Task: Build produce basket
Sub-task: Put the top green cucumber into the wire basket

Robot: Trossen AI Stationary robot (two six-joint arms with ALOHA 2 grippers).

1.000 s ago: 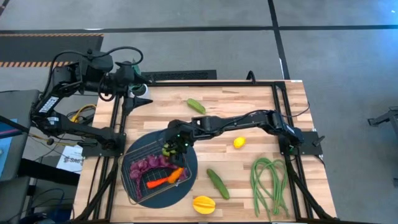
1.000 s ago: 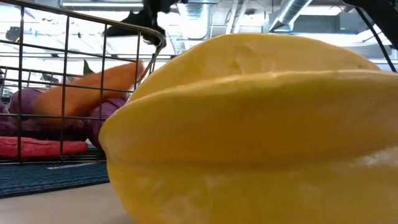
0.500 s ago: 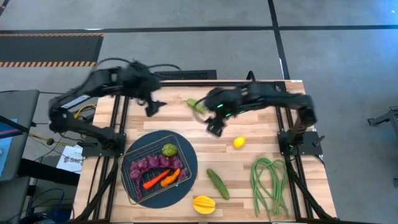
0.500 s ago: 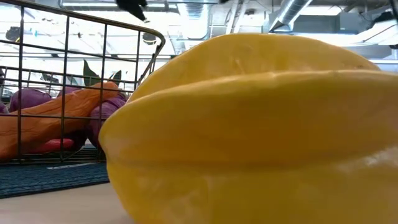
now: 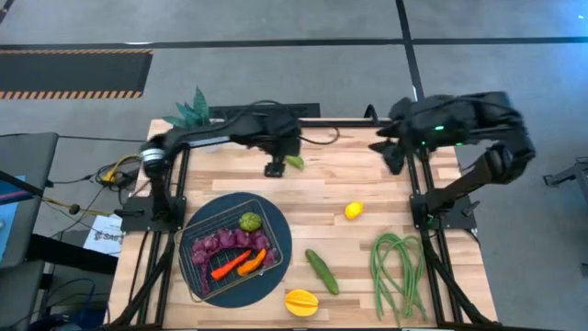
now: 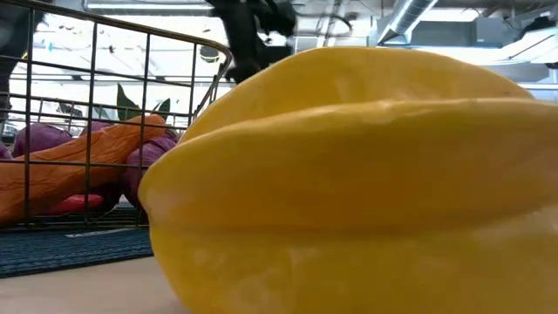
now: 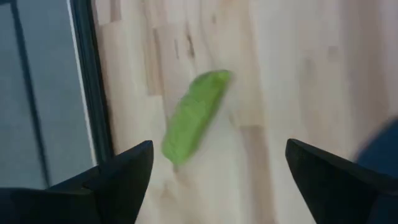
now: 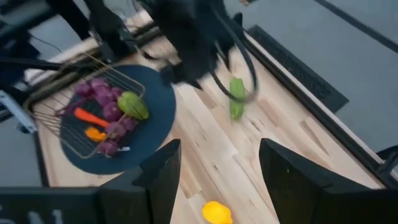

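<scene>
Near the far edge of the table the left gripper [image 5: 276, 165] hangs over a small green pepper [image 5: 294, 161], its dark fingers [image 7: 118, 180] spread wide with nothing between them, the pepper lying on bare wood just ahead of them and close to the black frame rail [image 7: 87, 93]; the likely trouble is that one finger comes down on the pepper's rounded flank rather than beside it and rolls it toward that rail or off the edge; a grip taken at its narrow end could also let the smooth toy squirt out on the lift. Over by the far right corner the right gripper [image 5: 393, 152] waits, its fingers parted and empty. Nearer the front left, the basket [image 5: 197, 230], a shallow square of thin wire grid, sits on a dark round mat [image 5: 280, 244] and already holds purple onions [image 5: 219, 244], a lumpy green fruit [image 5: 250, 222], a red pepper [image 5: 223, 270] and an orange one [image 5: 256, 256]; a lemon [image 5: 353, 211], a cucumber [image 5: 322, 271], a yellow-orange fruit [image 5: 301, 301] and long green beans [image 5: 397, 267] lie on the wood outside it, well apart from one another.
</scene>
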